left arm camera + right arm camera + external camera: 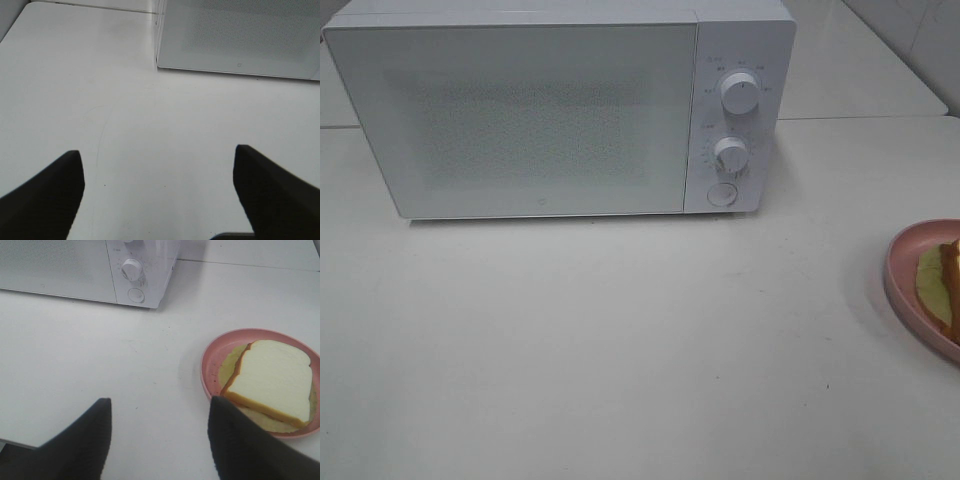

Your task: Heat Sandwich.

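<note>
The sandwich [272,382] is white bread with a tan-orange crust and pale yellow-green filling. It lies on a round pink plate [212,352] on the table. In the exterior high view only its edge [950,275] and the plate rim [898,285] show at the far right. The white microwave [560,110] stands at the back with its door shut; it also shows in the left wrist view [240,35] and the right wrist view [90,265]. My right gripper [160,437] is open and empty, short of the plate. My left gripper [157,192] is open and empty over bare table.
The microwave has two knobs [740,92] and a round button [722,195] on its right panel. The white table [620,350] spreads in front of it. A table seam runs behind the microwave at the right.
</note>
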`<state>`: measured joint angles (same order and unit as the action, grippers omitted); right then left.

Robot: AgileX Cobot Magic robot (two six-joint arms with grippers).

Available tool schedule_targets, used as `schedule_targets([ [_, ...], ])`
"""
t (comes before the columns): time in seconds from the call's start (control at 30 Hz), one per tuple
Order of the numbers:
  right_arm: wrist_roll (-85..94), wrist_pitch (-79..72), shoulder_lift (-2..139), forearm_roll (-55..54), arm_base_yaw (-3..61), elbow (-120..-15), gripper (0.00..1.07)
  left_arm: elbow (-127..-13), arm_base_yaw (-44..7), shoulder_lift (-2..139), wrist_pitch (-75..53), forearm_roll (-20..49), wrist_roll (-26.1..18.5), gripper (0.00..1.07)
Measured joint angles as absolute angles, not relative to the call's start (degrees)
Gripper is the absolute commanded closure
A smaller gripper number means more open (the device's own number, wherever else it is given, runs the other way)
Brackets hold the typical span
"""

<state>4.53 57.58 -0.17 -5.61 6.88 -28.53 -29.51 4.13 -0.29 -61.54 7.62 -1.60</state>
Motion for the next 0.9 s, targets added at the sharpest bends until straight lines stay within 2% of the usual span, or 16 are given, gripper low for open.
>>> schedule_targets([
  [0.9,4.5,57.6,-0.2,-5.6,6.9,-28.5,0.5,-29.5,4.1,-0.3,-61.5,7.6,-1.6,0.3],
])
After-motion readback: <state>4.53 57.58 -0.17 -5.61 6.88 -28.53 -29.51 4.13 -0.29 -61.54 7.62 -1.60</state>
